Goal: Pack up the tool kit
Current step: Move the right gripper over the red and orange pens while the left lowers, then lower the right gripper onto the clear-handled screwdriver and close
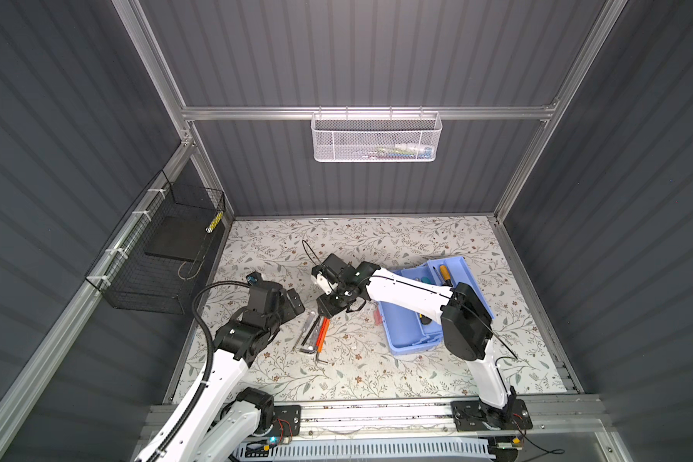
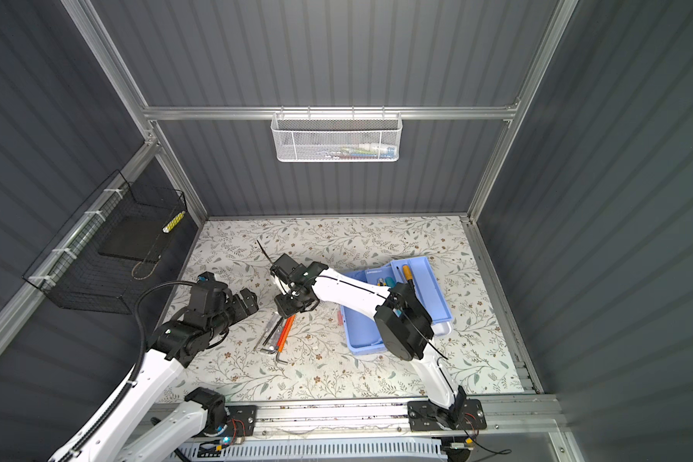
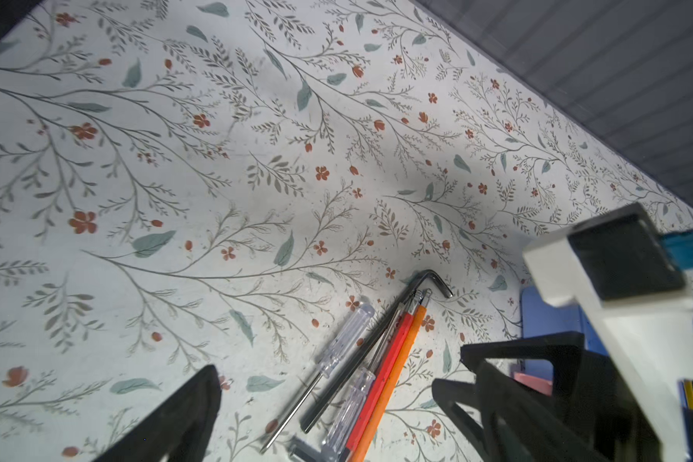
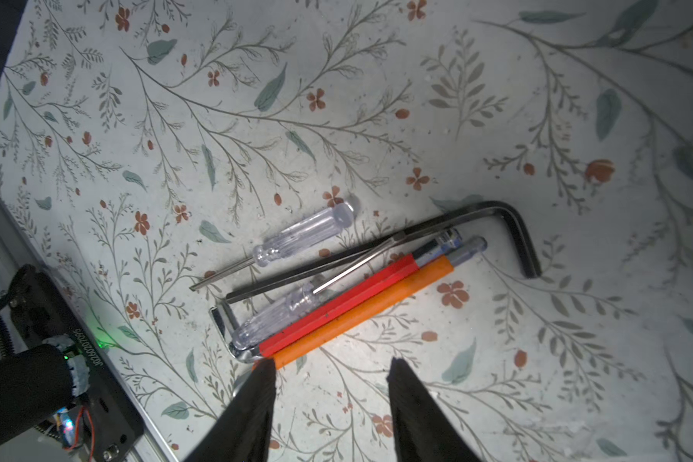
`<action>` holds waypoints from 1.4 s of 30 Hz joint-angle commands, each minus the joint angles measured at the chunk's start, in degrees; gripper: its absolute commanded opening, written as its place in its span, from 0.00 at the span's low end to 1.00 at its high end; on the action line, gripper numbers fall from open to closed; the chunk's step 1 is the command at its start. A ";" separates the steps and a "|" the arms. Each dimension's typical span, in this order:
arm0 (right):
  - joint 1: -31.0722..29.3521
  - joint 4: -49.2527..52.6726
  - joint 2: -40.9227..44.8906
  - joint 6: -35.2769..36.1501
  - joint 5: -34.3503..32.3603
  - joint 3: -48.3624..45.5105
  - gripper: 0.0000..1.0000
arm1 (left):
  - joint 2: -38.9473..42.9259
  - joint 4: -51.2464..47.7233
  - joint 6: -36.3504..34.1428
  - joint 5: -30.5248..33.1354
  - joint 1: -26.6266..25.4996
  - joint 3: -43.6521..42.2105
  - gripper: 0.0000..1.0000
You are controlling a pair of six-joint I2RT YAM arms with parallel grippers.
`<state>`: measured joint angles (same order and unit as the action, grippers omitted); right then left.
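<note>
Jaws stand apart, empty, on our left gripper (image 1: pixel 297 306) and right gripper (image 4: pixel 331 362); beside the right lies a smooth orange-sleeved metal rod (image 4: pixel 361 308).

Grey ribbed walls (image 1: pixel 377 52) w/ alu frame (image 1: pixel 257 113), floral tabletop (image 1: pixel 377 376), white mesh basket (image 1: pixel 375 138) on back.

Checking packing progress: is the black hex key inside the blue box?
No, the black hex key lies on the table beside a clear screwdriver.
</note>
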<state>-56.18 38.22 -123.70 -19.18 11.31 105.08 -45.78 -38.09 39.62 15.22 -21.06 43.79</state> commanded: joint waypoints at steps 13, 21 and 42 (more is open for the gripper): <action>-4.63 6.19 -12.79 -7.19 2.55 12.76 0.49 | 5.80 -16.06 -3.21 5.52 -0.21 6.94 0.99; -4.64 9.71 -17.79 -6.30 -1.17 18.99 0.50 | 7.93 -17.99 -3.73 6.40 -0.21 8.15 1.00; -4.55 12.85 -28.34 -5.65 -4.18 33.09 0.54 | 8.51 -17.61 -4.79 6.22 -0.21 7.97 0.99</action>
<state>-60.80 48.64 -150.17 -25.30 9.41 137.43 -37.82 -54.89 36.16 21.04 -21.06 50.74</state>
